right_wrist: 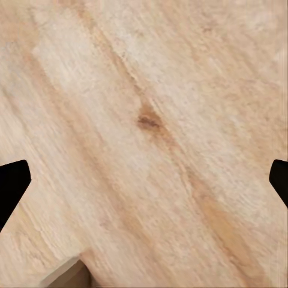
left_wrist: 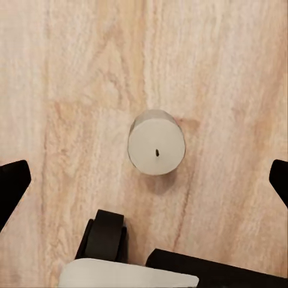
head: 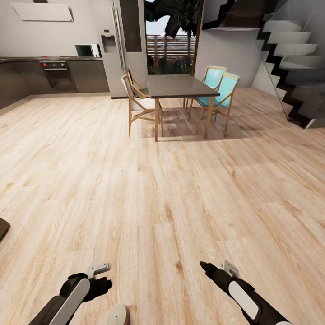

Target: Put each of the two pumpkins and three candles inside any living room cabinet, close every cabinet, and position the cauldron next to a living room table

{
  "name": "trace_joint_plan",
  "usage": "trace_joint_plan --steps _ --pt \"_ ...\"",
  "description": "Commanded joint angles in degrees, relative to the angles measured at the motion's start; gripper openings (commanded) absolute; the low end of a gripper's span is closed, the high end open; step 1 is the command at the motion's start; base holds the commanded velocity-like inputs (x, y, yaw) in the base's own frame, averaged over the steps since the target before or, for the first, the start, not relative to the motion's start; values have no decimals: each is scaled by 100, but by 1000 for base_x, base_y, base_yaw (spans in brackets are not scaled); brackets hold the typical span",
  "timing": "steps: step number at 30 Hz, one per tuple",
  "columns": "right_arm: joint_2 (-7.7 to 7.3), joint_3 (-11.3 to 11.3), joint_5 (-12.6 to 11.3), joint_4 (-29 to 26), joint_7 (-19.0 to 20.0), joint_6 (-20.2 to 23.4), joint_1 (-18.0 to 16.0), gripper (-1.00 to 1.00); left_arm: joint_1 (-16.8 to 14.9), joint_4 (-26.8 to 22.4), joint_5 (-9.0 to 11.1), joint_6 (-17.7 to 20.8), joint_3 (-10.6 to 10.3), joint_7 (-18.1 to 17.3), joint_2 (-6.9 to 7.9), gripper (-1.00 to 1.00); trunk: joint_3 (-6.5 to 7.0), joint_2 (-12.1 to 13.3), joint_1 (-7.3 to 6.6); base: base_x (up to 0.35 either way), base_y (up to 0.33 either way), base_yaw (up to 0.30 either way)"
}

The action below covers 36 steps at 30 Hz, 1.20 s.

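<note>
One candle, a short pale beige cylinder with a dark wick, stands upright on the wooden floor. In the left wrist view it sits straight below my left gripper, whose two black fingertips are spread wide on either side, apart from it. The head view shows the same candle at the bottom edge, just right of my left gripper. My right gripper hovers over bare floor with its fingers wide open and nothing between them. The pumpkins, the cabinet and the cauldron are out of view.
A dark-topped dining table with wooden and teal chairs stands ahead. The kitchen counter and oven are at the back left, a staircase at the right. A dark corner juts in at the left edge.
</note>
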Motion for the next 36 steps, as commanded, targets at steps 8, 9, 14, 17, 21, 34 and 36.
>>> trace_joint_plan --steps 8,9,14,17,21,34,36 --pt "-102 33 296 -1756 -170 121 697 100 -4 390 -158 -419 -30 -175 5 100 -148 -324 176 0 0 0" --pt "-149 33 314 -2202 -294 174 873 100 -4 401 -163 -455 -33 -184 6 100 -166 -365 198 0 0 0" --pt "-303 35 463 -3916 -1531 350 1512 100 -8 373 -178 -508 -36 -198 5 100 -256 -565 307 0 0 0" --pt "-297 40 564 -4322 -2229 376 1641 100 -13 355 -181 -515 -37 -200 1 100 -310 -685 373 0 0 0" --pt "-284 33 604 -4423 -2608 343 1693 100 -49 340 -177 -518 -32 -200 -1 100 -382 -846 461 0 0 0" --pt "-304 19 595 -4263 -2651 353 1703 100 -129 313 -165 -510 -38 -217 -4 100 -615 -1367 747 0 0 0" --pt "-293 20 600 -4251 -2667 341 1703 100 -128 307 -165 -509 -39 -218 -2 100 -651 -1447 791 0 0 0"
